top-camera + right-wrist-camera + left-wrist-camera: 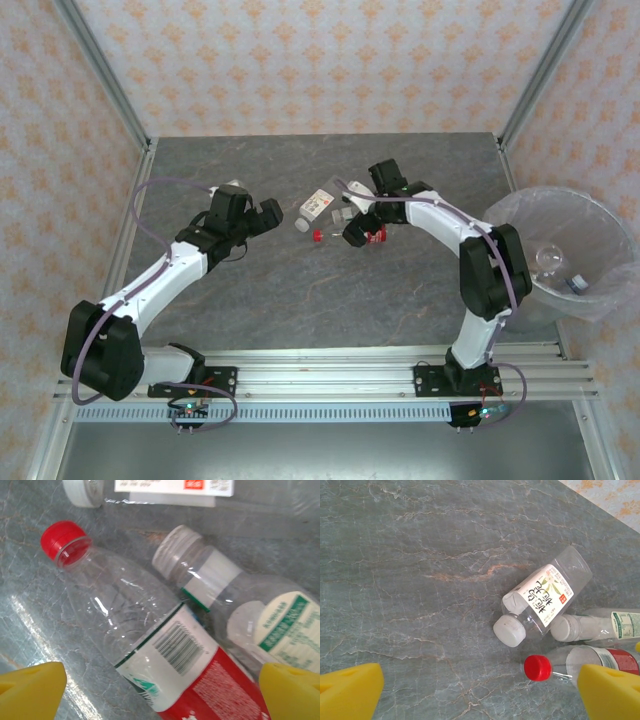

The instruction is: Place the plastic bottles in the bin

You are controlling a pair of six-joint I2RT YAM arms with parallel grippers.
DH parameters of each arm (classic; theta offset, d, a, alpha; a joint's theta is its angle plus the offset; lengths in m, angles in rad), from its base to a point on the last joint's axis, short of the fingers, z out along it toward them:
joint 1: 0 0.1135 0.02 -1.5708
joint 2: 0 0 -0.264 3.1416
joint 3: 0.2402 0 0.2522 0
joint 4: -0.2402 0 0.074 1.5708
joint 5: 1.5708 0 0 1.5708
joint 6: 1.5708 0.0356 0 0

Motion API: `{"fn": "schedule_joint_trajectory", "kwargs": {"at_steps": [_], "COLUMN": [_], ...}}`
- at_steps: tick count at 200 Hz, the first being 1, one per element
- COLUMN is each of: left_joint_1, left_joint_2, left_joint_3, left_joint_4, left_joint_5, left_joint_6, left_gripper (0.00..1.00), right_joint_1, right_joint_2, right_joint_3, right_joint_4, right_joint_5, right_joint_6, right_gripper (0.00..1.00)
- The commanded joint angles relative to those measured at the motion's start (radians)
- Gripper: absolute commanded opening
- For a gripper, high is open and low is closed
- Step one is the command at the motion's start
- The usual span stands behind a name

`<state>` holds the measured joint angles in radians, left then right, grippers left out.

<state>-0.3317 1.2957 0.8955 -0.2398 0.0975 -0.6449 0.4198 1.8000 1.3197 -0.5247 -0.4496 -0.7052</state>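
Note:
Three plastic bottles lie together on the grey marbled table. A clear one with a white label (542, 597) (318, 204) and white cap lies farthest back. Beside it is a white-capped one with a green-and-white label (240, 605) (602, 626). The red-capped bottle with a red-and-white label (160, 645) (570, 661) (372, 237) lies between the yellow fingers of my open right gripper (162, 695) (362, 232), which hangs just above it. My left gripper (480, 695) (262, 208) stands open over bare table, left of the bottles. The bin (600, 225) stands at the right.
Inside the bin's crinkled bag lie a clear bottle (549, 259) and another small one (578, 284). Metal frame posts (110, 90) and patterned walls close in the table at the back and sides. An aluminium rail (330, 372) holds both arm bases.

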Motion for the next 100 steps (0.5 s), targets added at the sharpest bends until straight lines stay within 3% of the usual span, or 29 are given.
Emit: {"fn": "schedule_joint_trajectory", "kwargs": {"at_steps": [1, 100], "left_joint_1": [0.007, 0.006], "left_joint_2": [-0.007, -0.016], "left_joint_3": [-0.011, -0.019], "left_joint_4": [-0.004, 0.005], "left_joint_5": [-0.022, -0.028], "left_joint_6": [0.017, 0.021], "left_gripper": [1.0, 1.0], "right_joint_1": [0.015, 0.079], "right_joint_2": [0.036, 0.055], "right_joint_3": [0.032, 0.026], "right_joint_4": [-0.06, -0.193], "right_joint_5": [0.004, 0.041], "right_joint_6": [-0.031, -0.045], "right_gripper": [0.99, 1.0]}}
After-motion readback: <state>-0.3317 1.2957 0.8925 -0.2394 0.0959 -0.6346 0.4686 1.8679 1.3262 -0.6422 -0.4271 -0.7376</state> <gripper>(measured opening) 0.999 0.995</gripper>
